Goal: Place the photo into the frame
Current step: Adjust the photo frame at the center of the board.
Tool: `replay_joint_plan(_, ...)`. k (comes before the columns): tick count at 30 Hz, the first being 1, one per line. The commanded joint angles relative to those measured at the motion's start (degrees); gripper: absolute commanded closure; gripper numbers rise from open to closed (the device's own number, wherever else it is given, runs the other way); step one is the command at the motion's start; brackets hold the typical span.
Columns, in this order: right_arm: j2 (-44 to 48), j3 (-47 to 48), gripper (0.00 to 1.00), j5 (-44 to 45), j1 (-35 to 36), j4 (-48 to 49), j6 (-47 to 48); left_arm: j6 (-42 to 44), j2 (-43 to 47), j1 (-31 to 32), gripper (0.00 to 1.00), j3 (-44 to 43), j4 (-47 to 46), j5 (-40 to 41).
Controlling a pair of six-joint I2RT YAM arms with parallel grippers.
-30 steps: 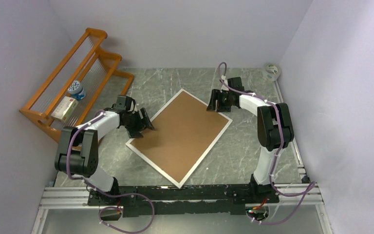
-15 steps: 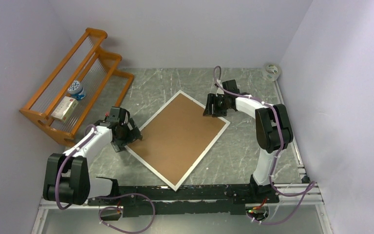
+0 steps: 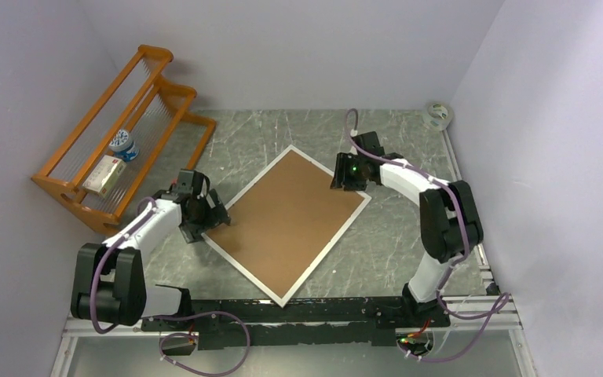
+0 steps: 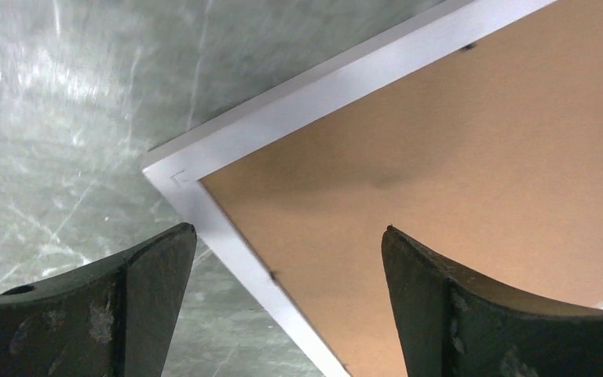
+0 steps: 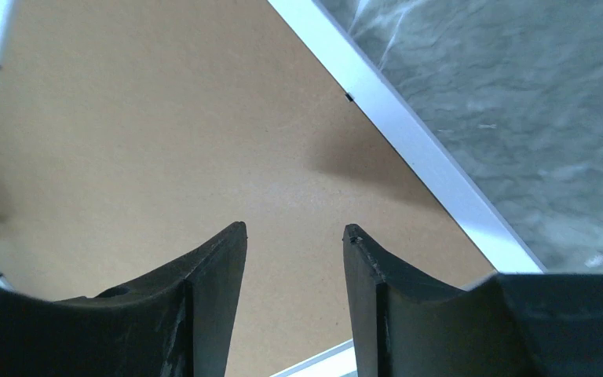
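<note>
White-edged frame [image 3: 286, 222] (brown back up)

Readable text: none. Box [image 3: 104, 176] on rack [image 3: 157, 56], upper left: print too small to read. Jar [image 3: 123, 144] beside it: blue label, illegible. Frame [image 4: 283, 102] corner, left wrist view: faint angular mark, no lettering.
</note>
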State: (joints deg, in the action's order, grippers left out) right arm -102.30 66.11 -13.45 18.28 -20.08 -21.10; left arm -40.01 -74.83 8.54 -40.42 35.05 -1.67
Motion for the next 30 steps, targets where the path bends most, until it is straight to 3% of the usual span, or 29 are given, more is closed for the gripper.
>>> replay_joint_plan(1,8.59,-1.37,0.46,5.72,-0.31,1.75,-6.97,3.98,-0.4,-0.54,0.06,-8.26,-0.22,0.36)
replay_joint_plan(5,13.04,-5.06,0.41,9.29,-0.99,-0.36,-13.96,7.53,-5.68,-0.62,0.07,-14.91,-2.61,-1.08)
replay_joint_plan(16,22.69,-19.43,0.29,6.53,-2.86,-2.57,-24.06,18.14,-27.55,-0.71,0.12,-32.8,-5.02,-11.54)
replay_joint_plan(22,21.24,-23.2,0.28,0.02,-4.02,3.34,-25.53,19.0,-32.28,-0.71,0.15,-33.52,-5.79,-19.45)
replay_joint_plan(30,15.7,-22.97,0.3,-2.91,-4.27,9.67,-27.5,19.42,-34.07,-0.71,0.2,-31.42,-5.21,-23.44)
